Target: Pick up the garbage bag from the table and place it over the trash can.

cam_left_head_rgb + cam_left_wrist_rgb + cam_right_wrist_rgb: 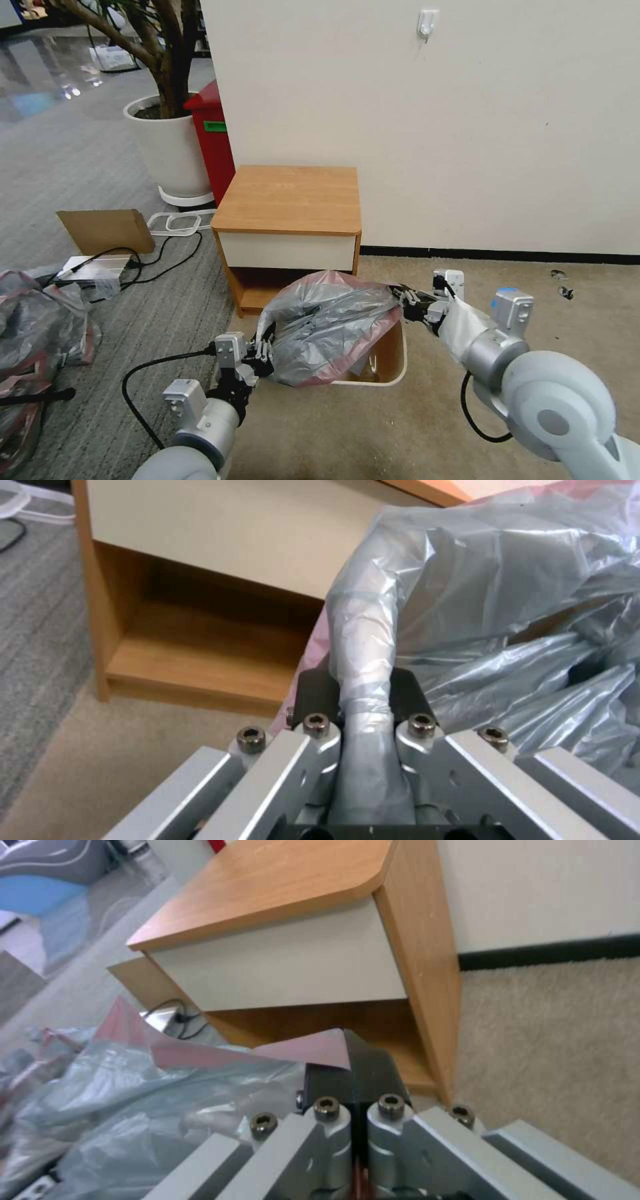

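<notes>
Bag [330, 327]: grey crinkled plastic with pink-red edge, stretched between two grippers, draped over the can [390, 373] on beige carpet, directly at 6 o'clock of the table [290, 200] in the head view. Most of the can's opening covered; at 4 o'clock of the bag, a stretch of beige rim and inner wall still bare. Left gripper [265, 350]: at the bag's 8 o'clock edge, clamped on a twisted rope of grey film; in the left wrist view, that rope [365, 680] pinched between the dark pads [313, 690], running back between the metal finger links. Right gripper [403, 297]: at the bag's 2 o'clock corner, closed on the pink edge; in the right wrist view, a pink flap [310, 1049] caught at the black fingertips [363, 1065], pressed together with no gap seen. Table: light-brown top bare, white drawer front, open shelf below, set against a white wall. At 10 o'clock of the table: red bin [212, 137] and white plant pot [170, 150] with tree trunk. At 9 o'clock of the bag, far side of grey carpet: heap of similar grey-pink bags [37, 333]. Between heap and table: cardboard piece [105, 230], black cables [157, 257]. Wall hook [427, 23] at 1 o'clock, high above the table.
</notes>
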Tool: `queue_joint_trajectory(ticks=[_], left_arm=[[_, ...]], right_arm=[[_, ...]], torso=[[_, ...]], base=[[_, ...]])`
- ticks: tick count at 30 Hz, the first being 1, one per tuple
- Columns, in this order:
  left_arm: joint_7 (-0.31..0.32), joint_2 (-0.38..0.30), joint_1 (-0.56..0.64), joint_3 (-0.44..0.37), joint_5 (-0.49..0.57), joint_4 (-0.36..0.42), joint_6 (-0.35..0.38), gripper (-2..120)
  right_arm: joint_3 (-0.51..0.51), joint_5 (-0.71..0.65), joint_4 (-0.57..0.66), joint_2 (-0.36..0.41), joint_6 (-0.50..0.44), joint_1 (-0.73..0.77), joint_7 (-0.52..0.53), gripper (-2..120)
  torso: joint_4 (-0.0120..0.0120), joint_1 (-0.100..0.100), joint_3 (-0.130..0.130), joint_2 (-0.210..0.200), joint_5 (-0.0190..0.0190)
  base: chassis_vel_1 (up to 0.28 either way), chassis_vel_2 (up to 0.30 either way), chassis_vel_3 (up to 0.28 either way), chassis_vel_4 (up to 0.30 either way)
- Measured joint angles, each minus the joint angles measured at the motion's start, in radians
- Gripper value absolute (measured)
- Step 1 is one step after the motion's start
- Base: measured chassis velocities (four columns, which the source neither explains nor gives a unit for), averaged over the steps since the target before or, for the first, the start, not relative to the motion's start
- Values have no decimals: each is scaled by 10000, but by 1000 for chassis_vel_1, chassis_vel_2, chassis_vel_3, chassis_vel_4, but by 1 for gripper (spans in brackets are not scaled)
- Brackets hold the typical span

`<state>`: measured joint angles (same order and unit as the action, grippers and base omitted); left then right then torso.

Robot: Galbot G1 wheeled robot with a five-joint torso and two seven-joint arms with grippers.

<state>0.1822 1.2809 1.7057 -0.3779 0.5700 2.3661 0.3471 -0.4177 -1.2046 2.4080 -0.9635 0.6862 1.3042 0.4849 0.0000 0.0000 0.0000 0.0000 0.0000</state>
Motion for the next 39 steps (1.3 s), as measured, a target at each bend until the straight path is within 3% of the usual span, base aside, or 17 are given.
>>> queue_joint_trajectory(ticks=[5,9,11,14,20,24,25,29,33,39], left_arm=[[-77,11,-21,-20,101,-87,18,5],[-50,23,-152,7,101,-291,24,5],[-20,23,-194,15,102,-340,25,5],[195,12,-374,25,186,-517,26,5],[701,66,-645,-97,311,-830,20,5],[1100,76,-939,-324,475,-981,-29,5],[1100,76,-939,-324,475,-981,-29,5],[1221,-122,-1214,-526,738,-959,-42,5],[1225,-170,-1267,-577,790,-873,-50,5],[1186,-156,-1265,-579,781,-766,-78,5]], right_arm=[[-578,-1134,316,-4,73,197,32,3],[-997,-1386,876,1,-44,675,32,22],[-1074,-1410,912,4,-50,757,32,25],[-1346,-1484,944,-10,-64,981,76,40],[-1417,-1529,944,-138,-76,1153,-74,57],[-670,-1314,943,-368,-147,1158,-562,76],[-670,-1314,943,-368,-147,1158,-562,76],[1040,-216,937,-667,-348,836,-1030,93],[1946,621,920,-877,-422,603,-1056,100],[2510,1130,799,-1085,-535,544,-850,100]], torso=[[1,0,0,0,1],[0,0,0,0,-1],[0,0,0,0,-1],[0,0,0,0,-1],[0,0,0,0,-1],[1,0,0,0,-1],[1,0,0,0,-1],[1,0,0,0,-2],[1,0,0,0,-2],[1,0,1,0,-2]], base=[[0,0,0,0],[0,0,0,0],[0,0,0,0],[0,0,0,0],[0,0,0,0],[0,0,0,0],[0,0,0,0],[0,0,0,0],[0,0,0,0],[0,0,0,0]])
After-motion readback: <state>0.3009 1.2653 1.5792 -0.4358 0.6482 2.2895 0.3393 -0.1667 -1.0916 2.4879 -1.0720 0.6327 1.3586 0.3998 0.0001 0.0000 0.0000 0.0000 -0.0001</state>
